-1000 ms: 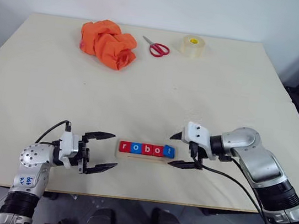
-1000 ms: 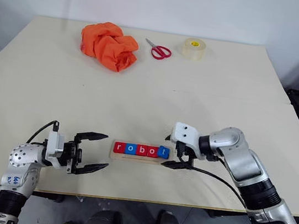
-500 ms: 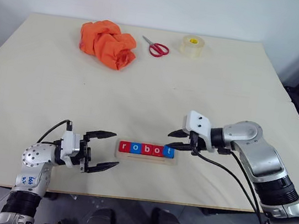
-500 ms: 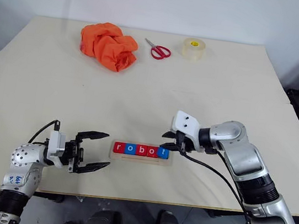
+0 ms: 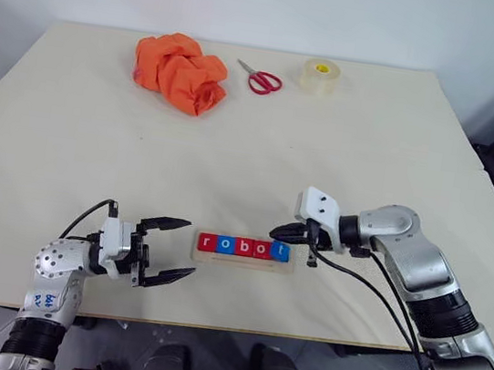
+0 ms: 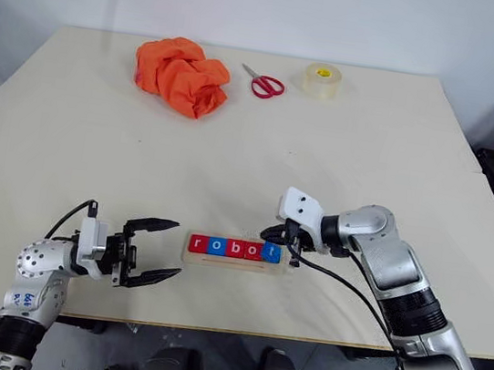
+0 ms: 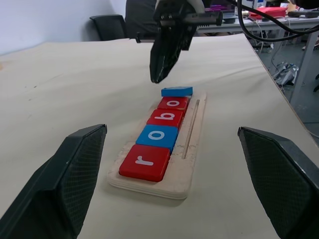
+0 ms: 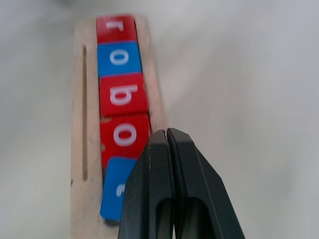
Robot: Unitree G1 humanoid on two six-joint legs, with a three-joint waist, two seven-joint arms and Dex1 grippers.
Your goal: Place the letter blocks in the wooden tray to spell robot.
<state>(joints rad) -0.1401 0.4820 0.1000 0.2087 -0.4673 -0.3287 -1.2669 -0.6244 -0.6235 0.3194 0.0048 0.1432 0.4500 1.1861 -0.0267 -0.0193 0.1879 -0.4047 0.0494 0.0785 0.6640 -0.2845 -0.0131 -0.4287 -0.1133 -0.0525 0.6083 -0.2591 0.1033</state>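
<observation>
The wooden tray lies near the table's front edge. In it the letter blocks stand in a row: red r, blue o, red b, red o, blue t. The t block sits slightly tilted at the tray's right end. My right gripper is shut and empty, its tips hovering just over and behind the t block. Left of the tray, my left gripper stands open with nothing in it, pointing at the r end.
At the back of the table lie a crumpled orange cloth, red-handled scissors and a roll of clear tape. The table's front edge runs close below the tray.
My right gripper's fingers, wide open beside the t block a second ago, have closed together on nothing. The left arm and the blocks have not moved.
</observation>
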